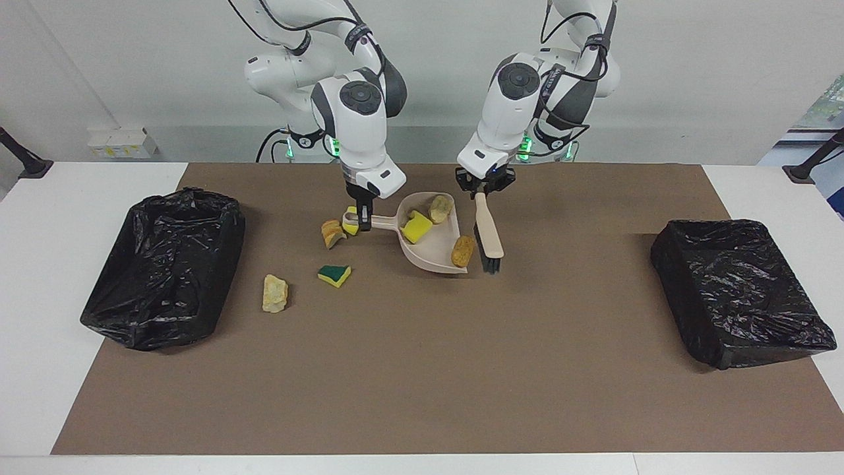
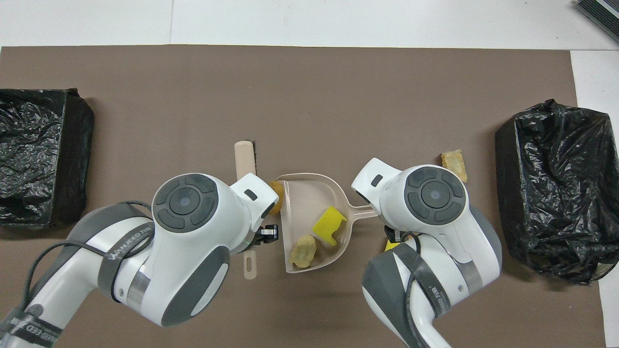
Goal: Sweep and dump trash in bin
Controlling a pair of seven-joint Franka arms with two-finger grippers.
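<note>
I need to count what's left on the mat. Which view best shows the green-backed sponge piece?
The facing view. The green-backed sponge piece lies there in the open on the brown mat, beside a tan chunk. In the overhead view the right arm covers that spot, so the piece cannot be seen.

Three scraps lie in the dustpan (image 1: pixel 432 249): yellow sponge (image 1: pixel 417 226), pale chunk (image 1: pixel 440 208), orange chunk (image 1: pixel 463 251) at its open edge. Four lie on the mat toward the right arm's end: yellow sponge (image 1: pixel 349 224), bread chunk (image 1: pixel 332 233), green-backed sponge (image 1: pixel 334 274), pale chunk (image 1: pixel 274 293).
</note>
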